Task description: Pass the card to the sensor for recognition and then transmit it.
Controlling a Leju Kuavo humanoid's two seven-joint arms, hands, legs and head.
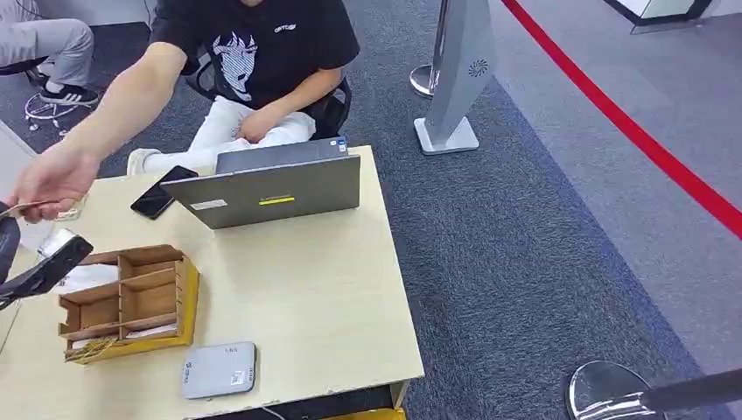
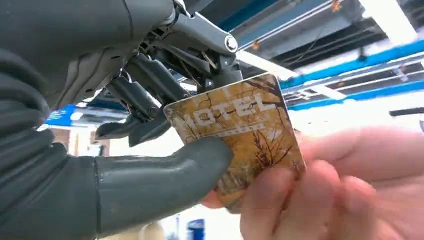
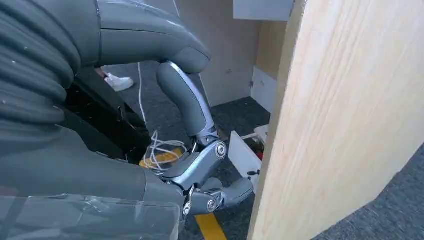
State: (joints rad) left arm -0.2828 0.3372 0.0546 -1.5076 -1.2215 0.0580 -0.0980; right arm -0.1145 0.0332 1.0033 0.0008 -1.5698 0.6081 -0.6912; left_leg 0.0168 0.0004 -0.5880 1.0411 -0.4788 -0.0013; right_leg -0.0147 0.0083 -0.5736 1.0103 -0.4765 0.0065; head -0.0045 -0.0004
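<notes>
Right up close in the left wrist view, the card (image 2: 239, 136) is a gold-brown hotel key card with "HOTEL" printed across it and a branchy pattern. The left hand (image 2: 150, 145) has it pinched: thick grey thumb pressed on the face, darker fingers (image 2: 150, 82) behind the top edge. A person's hand (image 2: 320, 190) is on the card too, gripping the far end, so both have hold of it at once.

From the head view that handoff is way off at the left edge of the table (image 1: 332, 297), with the person's hand (image 1: 52, 179) reaching over from their chair and the robot's left hand (image 1: 35, 262) just below it. Only a sliver of the card's edge shows there.

Further out on the table: a cardboard organizer box (image 1: 131, 302) with compartments near the left hand, a flat grey sensor pad (image 1: 219, 370) by the front edge, an open grey laptop (image 1: 276, 188) and a black phone (image 1: 162, 192) next to it.

Right hand (image 3: 200, 170) hangs beside the table's wooden side panel, fingers loosely curled, holding nothing.
</notes>
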